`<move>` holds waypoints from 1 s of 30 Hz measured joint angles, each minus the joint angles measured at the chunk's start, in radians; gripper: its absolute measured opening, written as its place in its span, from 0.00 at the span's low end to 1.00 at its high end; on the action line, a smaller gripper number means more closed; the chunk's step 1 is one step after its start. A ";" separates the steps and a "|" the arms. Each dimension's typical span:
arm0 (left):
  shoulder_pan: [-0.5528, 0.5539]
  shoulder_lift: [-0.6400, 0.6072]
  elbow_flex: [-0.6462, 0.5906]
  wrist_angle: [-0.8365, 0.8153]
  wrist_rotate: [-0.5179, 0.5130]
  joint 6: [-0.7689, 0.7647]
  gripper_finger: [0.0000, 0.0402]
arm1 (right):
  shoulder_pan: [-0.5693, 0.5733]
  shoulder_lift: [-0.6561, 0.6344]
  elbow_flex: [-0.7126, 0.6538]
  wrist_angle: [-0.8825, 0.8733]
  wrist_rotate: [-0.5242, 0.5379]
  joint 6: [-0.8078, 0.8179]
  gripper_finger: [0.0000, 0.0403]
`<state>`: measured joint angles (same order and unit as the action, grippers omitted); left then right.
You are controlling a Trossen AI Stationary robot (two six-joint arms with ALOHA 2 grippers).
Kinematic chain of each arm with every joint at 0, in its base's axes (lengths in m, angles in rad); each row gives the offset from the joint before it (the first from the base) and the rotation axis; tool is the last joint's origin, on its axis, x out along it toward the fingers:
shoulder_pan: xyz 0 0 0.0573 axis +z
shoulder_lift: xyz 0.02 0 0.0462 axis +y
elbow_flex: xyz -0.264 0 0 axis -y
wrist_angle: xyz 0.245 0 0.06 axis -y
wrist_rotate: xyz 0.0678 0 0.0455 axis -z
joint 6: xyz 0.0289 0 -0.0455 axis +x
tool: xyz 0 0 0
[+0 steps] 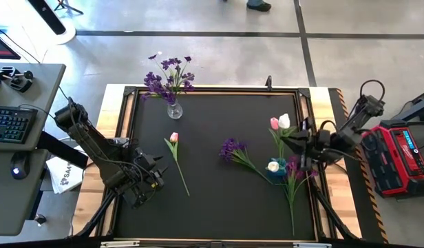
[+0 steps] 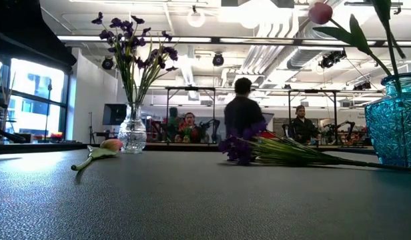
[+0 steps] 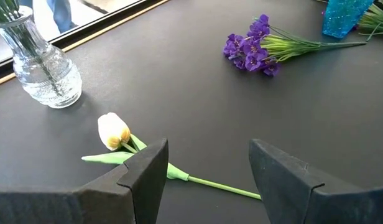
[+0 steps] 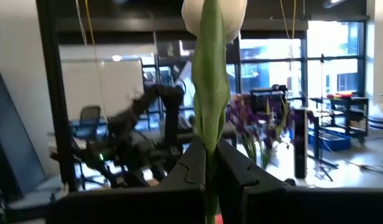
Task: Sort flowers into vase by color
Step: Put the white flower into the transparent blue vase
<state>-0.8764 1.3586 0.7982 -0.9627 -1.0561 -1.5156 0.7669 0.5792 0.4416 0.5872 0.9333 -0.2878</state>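
A pink tulip (image 1: pixel 174 138) lies flat on the black mat (image 1: pixel 212 207), its stem (image 3: pixel 210 183) running toward the near edge. My left gripper (image 3: pixel 208 160) hovers open just left of that stem (image 1: pixel 153 180). My right gripper (image 1: pixel 299 143) is shut on a white tulip (image 1: pixel 284 120) at the table's right. A blue vase (image 2: pixel 395 120) stands there with a pink tulip (image 1: pixel 274 124) in it. A purple spray (image 1: pixel 232 148) lies at mid-table. A clear vase (image 1: pixel 173 109) at the far left holds purple flowers (image 1: pixel 167 76). My right gripper pinches the white tulip's green stem (image 4: pixel 210 146) between its two fingers, well below the bud (image 4: pixel 213 12). The fingers come from the table's right and lie across the stem. The tulip is lifted clear of the table.
More purple flowers (image 1: pixel 293 179) lie beside the blue vase, stems toward the near edge. A red case (image 1: pixel 401 148) sits off the table's right edge, a desk with a keyboard (image 1: pixel 9 124) off its left. People (image 2: pixel 242 110) show in the room beyond.
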 joint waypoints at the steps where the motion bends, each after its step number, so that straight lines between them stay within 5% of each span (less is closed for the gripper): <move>1: 0.000 0.000 0.000 0.000 0.000 0.000 0.53 | 0.006 0.000 -0.013 0.001 0.010 0.000 0.00; 10: 0.000 0.000 0.000 0.000 0.001 0.000 0.53 | 0.040 0.005 -0.109 0.044 0.019 -0.010 0.00; 22: 0.000 0.000 0.000 0.001 0.003 0.001 0.53 | 0.042 0.008 -0.359 0.425 -0.008 -0.113 0.00; 30: 0.000 0.000 0.000 -0.001 0.027 0.028 0.53 | 0.079 0.009 -0.335 0.374 0.044 -0.111 0.06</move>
<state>-0.8767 1.3582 0.7982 -0.9634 -1.0295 -1.4876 0.8461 0.5880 0.1064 0.9614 0.9772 -0.3986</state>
